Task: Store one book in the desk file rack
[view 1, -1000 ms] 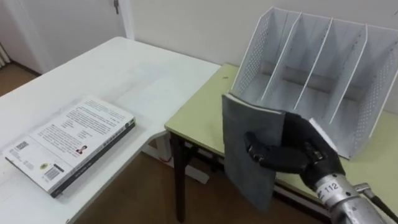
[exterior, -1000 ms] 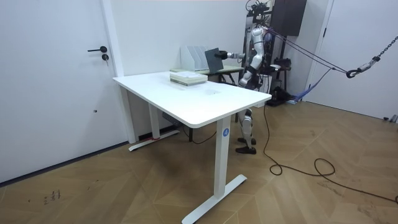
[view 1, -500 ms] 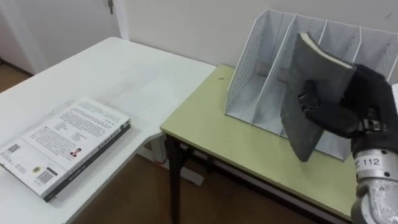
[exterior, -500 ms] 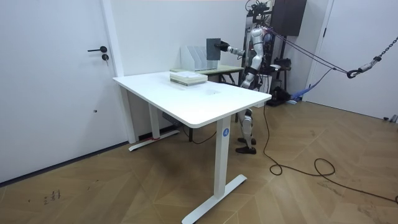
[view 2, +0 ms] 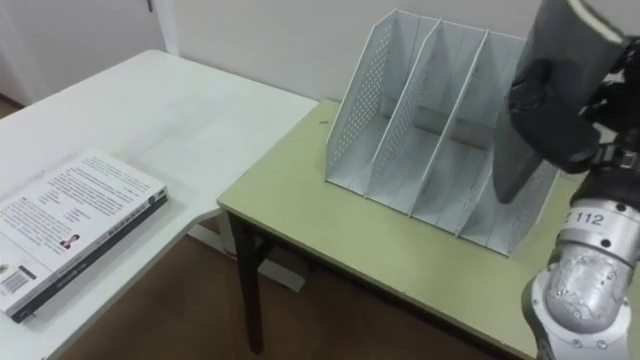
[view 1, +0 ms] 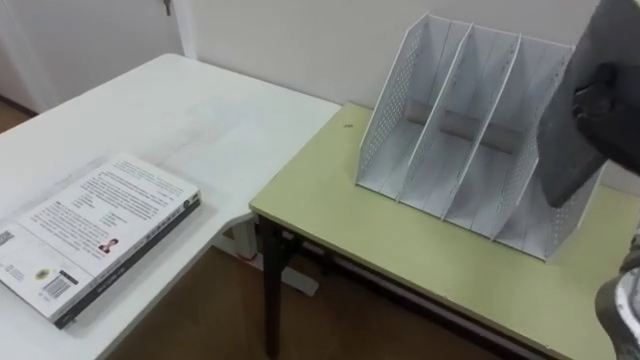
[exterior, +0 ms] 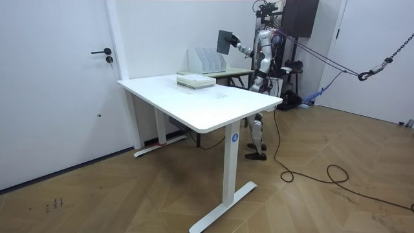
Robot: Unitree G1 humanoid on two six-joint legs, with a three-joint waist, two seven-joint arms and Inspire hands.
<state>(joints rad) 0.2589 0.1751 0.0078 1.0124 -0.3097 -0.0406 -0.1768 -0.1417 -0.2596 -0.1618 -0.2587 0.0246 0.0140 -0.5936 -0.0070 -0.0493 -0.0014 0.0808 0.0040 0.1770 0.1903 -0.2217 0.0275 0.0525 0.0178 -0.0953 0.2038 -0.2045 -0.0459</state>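
1. White desk (view 1: 200, 120): smooth, matte top. A printed book (view 1: 95, 235) lies flat on it at the near left, glossy cover up.
2. Right hand (view 2: 555, 115): black, fingers curled tightly around the grey book (view 1: 570, 160), pinching its cover.
3. Grey book: thin and rectangular with a plain dull cover. It is held raised and nearly upright, long axis steeply tilted, lower corner pointing down at the rack's right-hand compartments. The room view shows it above the rack and apart from it.
4. Green table (view 1: 380, 240): flat yellow-green top, dark legs.
5. File rack (view 1: 390, 110): white perforated sheet metal with sloped dividers, standing on the green table by the wall.
6. Left hand (exterior: 253, 83): hangs beside the body; its state cannot be read.
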